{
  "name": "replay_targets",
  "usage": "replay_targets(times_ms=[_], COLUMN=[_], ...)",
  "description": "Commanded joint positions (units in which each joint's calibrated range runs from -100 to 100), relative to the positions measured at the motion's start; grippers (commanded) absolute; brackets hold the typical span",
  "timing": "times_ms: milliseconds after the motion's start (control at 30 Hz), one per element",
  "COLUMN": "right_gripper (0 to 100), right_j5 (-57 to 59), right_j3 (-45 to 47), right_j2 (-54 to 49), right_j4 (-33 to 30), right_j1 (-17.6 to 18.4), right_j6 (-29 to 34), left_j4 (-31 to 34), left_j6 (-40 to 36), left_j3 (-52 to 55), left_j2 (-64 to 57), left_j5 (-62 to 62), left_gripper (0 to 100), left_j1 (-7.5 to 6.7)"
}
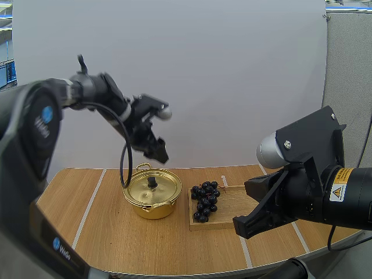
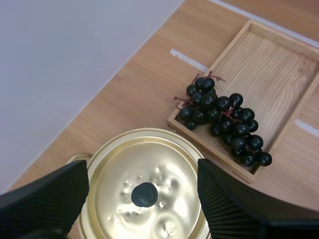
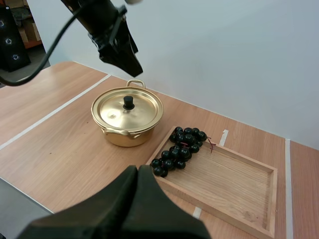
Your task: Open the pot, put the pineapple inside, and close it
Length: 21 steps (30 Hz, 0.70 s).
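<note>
Status: nothing done yet. The lid (image 1: pixel 152 187) is on the pot (image 1: pixel 152 197), so all three steps are left: open, load, close.

The fruit on hand is a bunch of grapes (image 1: pixel 206 200), not a pineapple, so I treat that as the thing to load. It lies at the pot-side end of the wooden tray (image 1: pixel 235 200), partly draped over the tray's edge. The tray sits just beside the pot on the table (image 1: pixel 110 238).

My left gripper (image 1: pixel 158 151) hangs above the pot, well clear of it, jaws wide. In the left wrist view the lid's black knob (image 2: pixel 144 194) sits about midway between my two fingers (image 2: pixel 47 199), so lateral alignment looks good. My judgement is that what's left is a descent, then a close on the knob.

My right gripper (image 3: pixel 137 196) has its jaws together, holding nothing. It hovers over the near side of the table, on my side of the tray. The grapes are ahead of its tips, apart from them, and the pot is further off.

Plan as I read it: left takes the lid, right opens up and goes for the grapes.

Risk: the knob is small, and the grapes hang loose on their stems.
</note>
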Motion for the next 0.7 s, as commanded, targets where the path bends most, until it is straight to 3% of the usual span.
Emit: replay_targets(times_ms=[0,500,533,567,600,667], right_gripper=[0,0,0,0,0,0], right_j5=[0.0,0.0,0.0,0.0,0.0,0.0], right_j3=[0.0,0.0,0.0,0.0,0.0,0.0], right_j2=[-0.5,-0.5,-0.5,-0.5,-0.5,-0.5], right_j4=[0.0,0.0,0.0,0.0,0.0,0.1], right_j1=[-0.2,-0.2,-0.2,-0.2,-0.2,-0.2], right_j6=[0.2,0.2,0.2,0.2,0.2,0.2], left_j4=[0.0,0.0,0.0,0.1,0.1,0.1], left_j6=[-1.0,-4.0,-5.3,-6.7,-7.4,-9.0], left_j3=[-1.0,-1.0,-1.0,-1.0,-1.0,-1.0], left_j2=[-6.8,-40.1,-41.8,-43.4,-45.0,-47.5], left_j5=[4.3,9.6,9.6,9.6,9.6,9.6], left_gripper=[100,100,94,74,64,32], left_j1=[0.03,0.03,0.03,0.03,0.03,0.03])
